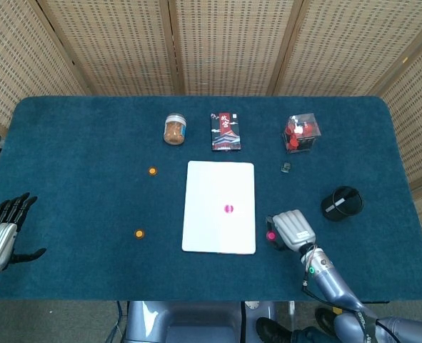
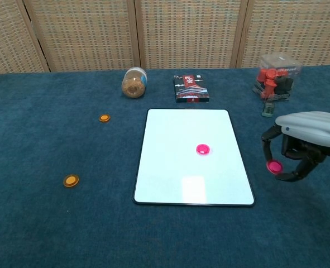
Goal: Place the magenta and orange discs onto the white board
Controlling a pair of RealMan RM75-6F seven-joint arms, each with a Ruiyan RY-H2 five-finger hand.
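Blue carpeted table (image 1: 82,143) carries a white board (image 2: 187,167) with one magenta disc (image 2: 202,149) on it. Lidded jar (image 2: 134,82) holds brown contents; clear box (image 2: 276,76) holds red and black items, indistinct. Right hand (image 2: 299,146) pinches a second magenta disc (image 2: 274,166) just right of the board. Two orange discs (image 2: 71,180) lie left. Left hand (image 1: 2,232), partly cut off, rests with fingers spread.

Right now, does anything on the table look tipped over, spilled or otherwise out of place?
Only the jar behind the white board: it appears to lie on its side, brown contents facing the chest camera, nothing spilled. Everything else looks orderly.
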